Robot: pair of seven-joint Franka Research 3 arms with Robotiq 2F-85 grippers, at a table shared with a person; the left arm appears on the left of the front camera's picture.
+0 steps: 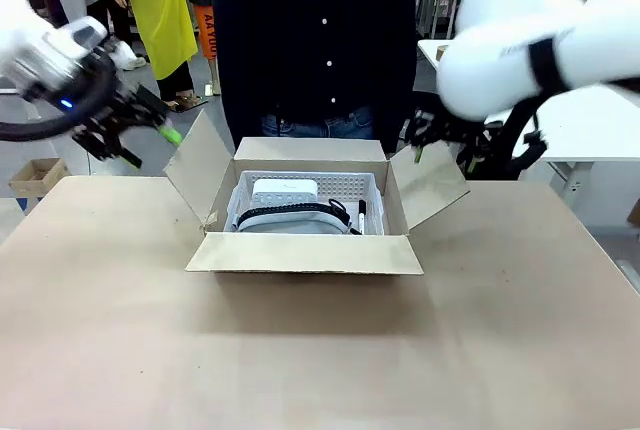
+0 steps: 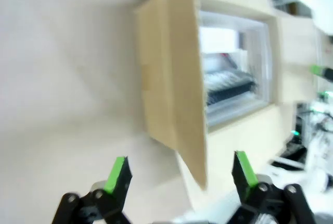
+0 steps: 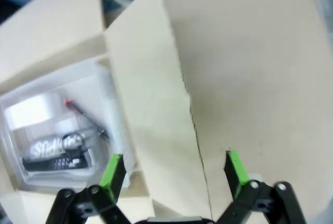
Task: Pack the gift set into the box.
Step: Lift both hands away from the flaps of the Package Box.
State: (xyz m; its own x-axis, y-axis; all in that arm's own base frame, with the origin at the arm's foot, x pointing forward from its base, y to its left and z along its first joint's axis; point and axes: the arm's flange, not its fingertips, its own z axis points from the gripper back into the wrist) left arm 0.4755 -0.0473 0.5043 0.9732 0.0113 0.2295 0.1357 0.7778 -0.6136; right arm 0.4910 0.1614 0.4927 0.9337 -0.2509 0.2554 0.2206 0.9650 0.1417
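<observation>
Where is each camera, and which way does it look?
Front: between the arms, facing across the tan table to the person; left pincer and right pincer show.
Left wrist: on the left arm, looking past its open pincer at the brown cardboard box.
Right wrist: on the right arm, past its open pincer at the box.
Shared: both wrists see the white perforated plastic tray.

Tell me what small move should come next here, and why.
Probably push the left flap and right flap inward to close them. The gift set already sits inside the box, and all four flaps are open. The left gripper and right gripper, both open, each point at their flap's edge.
</observation>
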